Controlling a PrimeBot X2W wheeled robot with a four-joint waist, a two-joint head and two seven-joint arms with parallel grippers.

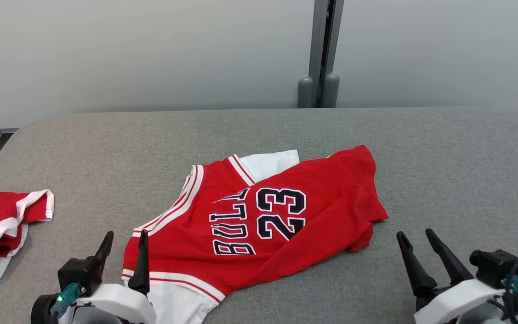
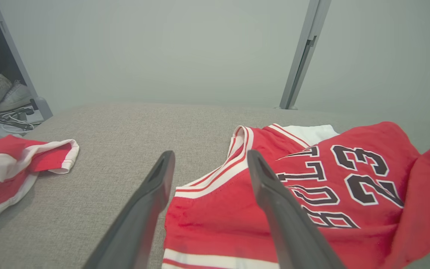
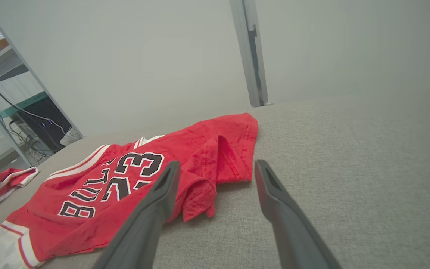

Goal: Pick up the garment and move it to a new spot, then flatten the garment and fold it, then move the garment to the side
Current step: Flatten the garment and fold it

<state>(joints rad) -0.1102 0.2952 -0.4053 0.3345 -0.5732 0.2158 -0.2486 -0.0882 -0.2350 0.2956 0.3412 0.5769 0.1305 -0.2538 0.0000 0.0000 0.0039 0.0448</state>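
At 9 o'clock a second red-and-white cloth [image 1: 2, 229] lies bunched and cut off by the frame, so its kind is unclear. At 7 o'clock the left gripper [image 1: 125, 234] stands released and empty. One of its fingers crosses the striped edge of the jersey [image 1: 259, 220], which lies crumpled mid-tabletop [image 1: 443, 148]. For a clean pickup it should probably pinch that striped edge while the right gripper [image 1: 415, 234], at 5 o'clock and likewise released, takes the folded red corner nearby. The folds hide how the layers stack, and the jersey's white near part runs out of view.
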